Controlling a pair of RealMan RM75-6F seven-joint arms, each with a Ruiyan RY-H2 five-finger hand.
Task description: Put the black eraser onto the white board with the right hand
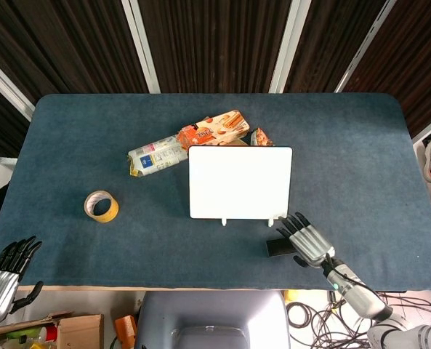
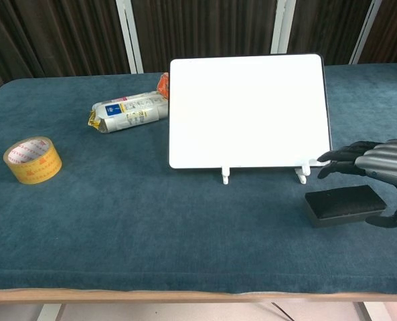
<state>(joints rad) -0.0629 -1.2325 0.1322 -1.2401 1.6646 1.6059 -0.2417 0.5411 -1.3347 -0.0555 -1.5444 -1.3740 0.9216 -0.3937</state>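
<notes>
The white board [image 1: 240, 182] stands on small feet at the table's middle, also seen in the chest view [image 2: 248, 110]. The black eraser [image 1: 277, 247] lies flat on the blue cloth just in front of the board's right foot [image 2: 343, 204]. My right hand [image 1: 306, 240] hovers over the eraser's right end, fingers stretched out toward the board and thumb beside the eraser's end [image 2: 379, 170]; it holds nothing. My left hand [image 1: 1, 280] hangs off the table's near left corner, fingers apart and empty.
A yellow tape roll [image 1: 100, 206] sits on the left [image 2: 32, 160]. A white snack pack [image 1: 157, 154], an orange snack box [image 1: 211, 129] and a small orange packet [image 1: 261, 137] lie behind the board. Cables trail at the near right edge.
</notes>
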